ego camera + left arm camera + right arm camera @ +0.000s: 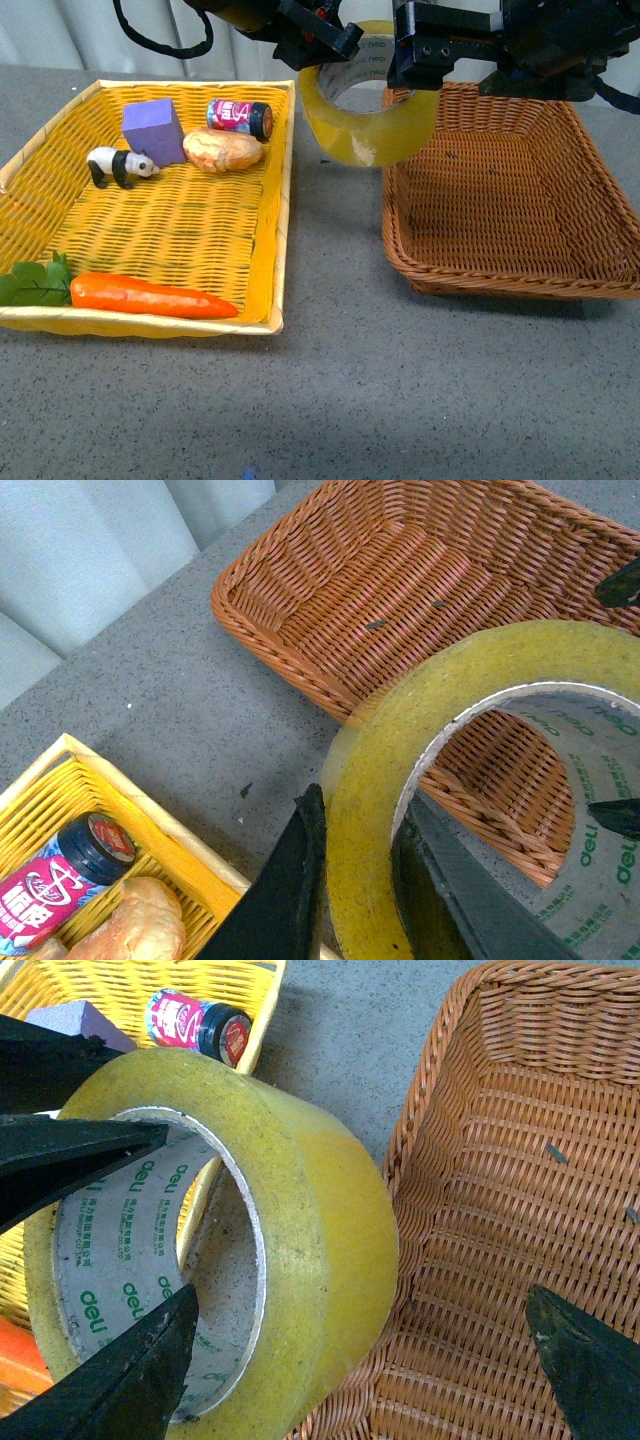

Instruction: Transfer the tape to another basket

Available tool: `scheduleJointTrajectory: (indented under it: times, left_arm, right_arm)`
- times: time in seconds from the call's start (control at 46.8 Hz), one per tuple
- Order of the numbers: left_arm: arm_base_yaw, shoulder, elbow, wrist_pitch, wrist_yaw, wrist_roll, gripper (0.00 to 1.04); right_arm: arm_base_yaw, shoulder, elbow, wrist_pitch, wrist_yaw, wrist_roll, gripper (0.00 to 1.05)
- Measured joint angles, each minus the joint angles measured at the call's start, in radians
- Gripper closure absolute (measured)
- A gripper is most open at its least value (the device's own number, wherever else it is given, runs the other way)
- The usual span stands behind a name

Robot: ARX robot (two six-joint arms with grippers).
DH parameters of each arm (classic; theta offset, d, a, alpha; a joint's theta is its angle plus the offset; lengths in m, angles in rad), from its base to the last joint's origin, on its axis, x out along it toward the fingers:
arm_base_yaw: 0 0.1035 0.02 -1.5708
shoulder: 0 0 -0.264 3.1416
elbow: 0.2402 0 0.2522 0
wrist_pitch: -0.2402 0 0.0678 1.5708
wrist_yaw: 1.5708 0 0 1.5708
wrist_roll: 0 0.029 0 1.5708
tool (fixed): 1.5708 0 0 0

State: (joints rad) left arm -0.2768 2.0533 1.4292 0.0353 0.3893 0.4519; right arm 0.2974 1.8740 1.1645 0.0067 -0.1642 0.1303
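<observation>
The tape (368,125), a wide yellowish roll with a white printed core, hangs in the air over the gap between the two baskets, at the brown basket's (520,215) left rim. My left gripper (358,880) is shut on the tape's (365,810) wall, one finger outside the ring and one inside. In the front view it (322,42) comes in from the upper left. My right gripper (362,1305) is open, one finger in front of the tape's (320,1230) core and the other over the brown basket (520,1160). The brown basket (330,600) holds nothing.
A yellow woven tray basket (160,235) on the left holds a purple block (153,130), a panda figure (120,165), a small can (240,116), a bread roll (223,150), a carrot (150,295) and greens (35,280). Grey tabletop (330,380) lies in front.
</observation>
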Motion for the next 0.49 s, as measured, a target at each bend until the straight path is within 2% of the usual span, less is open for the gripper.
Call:
scheduleJointTrajectory:
  times: [0.107,0.149,0.235,0.491]
  left_arm:
    - [0.0,0.0,0.0,0.0,0.0,0.0,0.89]
    - [0.0,0.0,0.0,0.0,0.0,0.0,0.89]
    - [0.0,0.0,0.0,0.0,-0.001,0.0,0.89]
    - [0.0,0.0,0.0,0.0,-0.009,0.004,0.89]
  right_arm:
    - [0.0,0.015,0.013,-0.003,-0.007,0.013,0.12]
    - [0.0,0.019,0.016,-0.003,-0.008,0.014,0.18]
    - [0.0,0.031,0.023,-0.007,-0.019,0.027,0.35]
    - [0.006,0.042,0.043,-0.018,-0.028,0.064,0.66]
